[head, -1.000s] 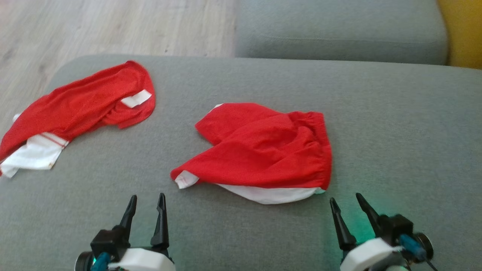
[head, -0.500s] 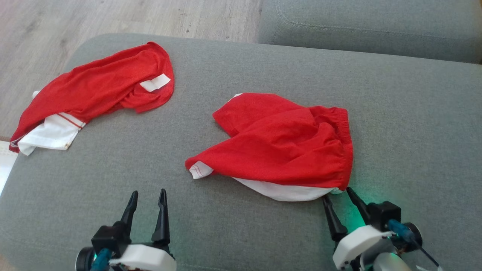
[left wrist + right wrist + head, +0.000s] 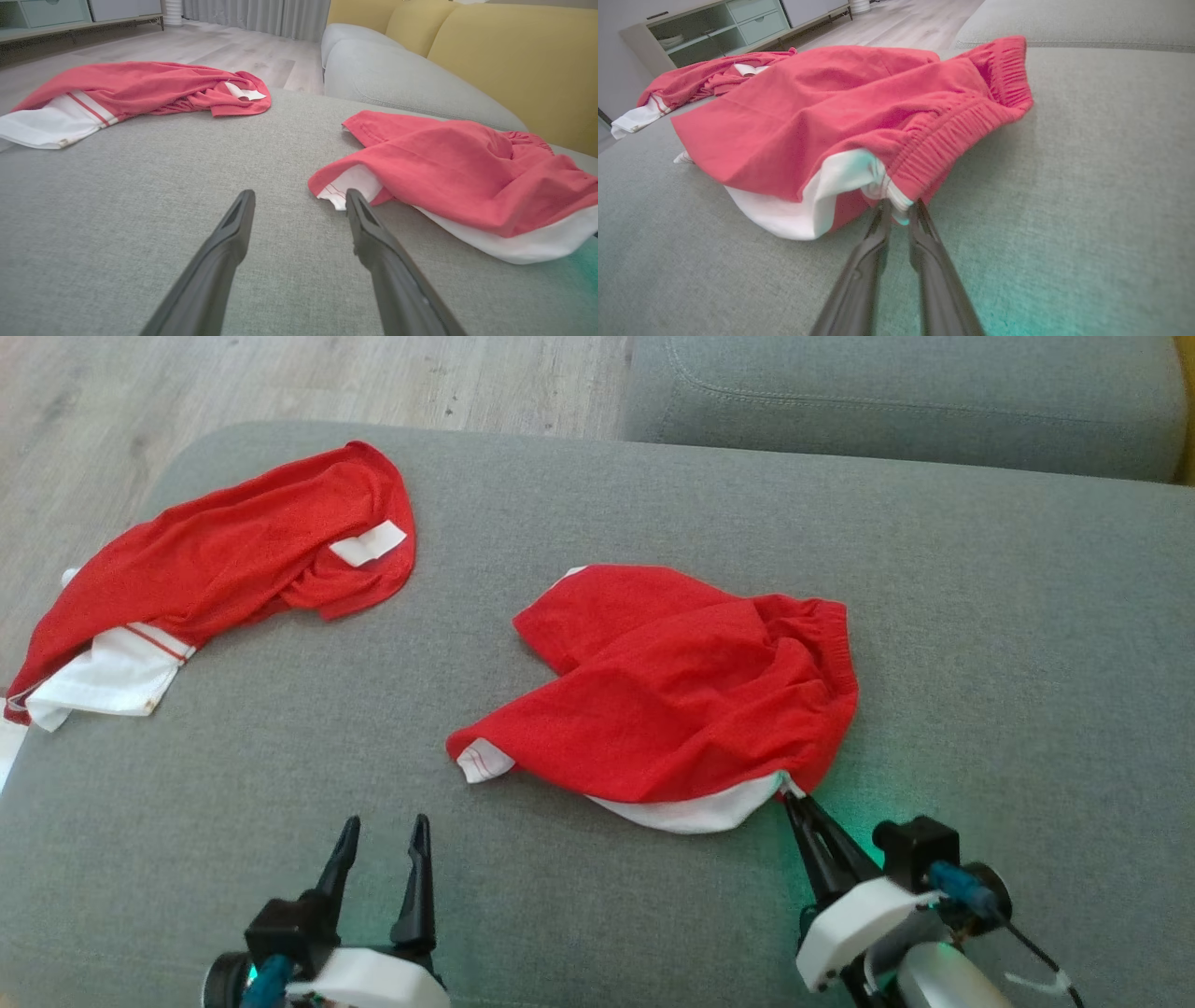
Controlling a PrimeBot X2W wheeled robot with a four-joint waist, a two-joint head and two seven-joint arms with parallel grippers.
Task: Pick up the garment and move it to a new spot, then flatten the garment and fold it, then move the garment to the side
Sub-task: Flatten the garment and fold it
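Red-and-white fabric shorts [image 3: 672, 700] lie crumpled at centre frame on grey upholstered cushion [image 3: 1008, 644]. Right gripper [image 3: 787, 791], lower right: jaws clenched on the waistband corner. Left gripper [image 3: 385, 823], lower left: jaws spread, holding nothing.

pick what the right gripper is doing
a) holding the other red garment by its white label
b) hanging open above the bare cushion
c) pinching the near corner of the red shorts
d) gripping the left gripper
c: the right gripper has its fingers drawn together on the white-lined corner of the red shorts, at the elastic waistband end.
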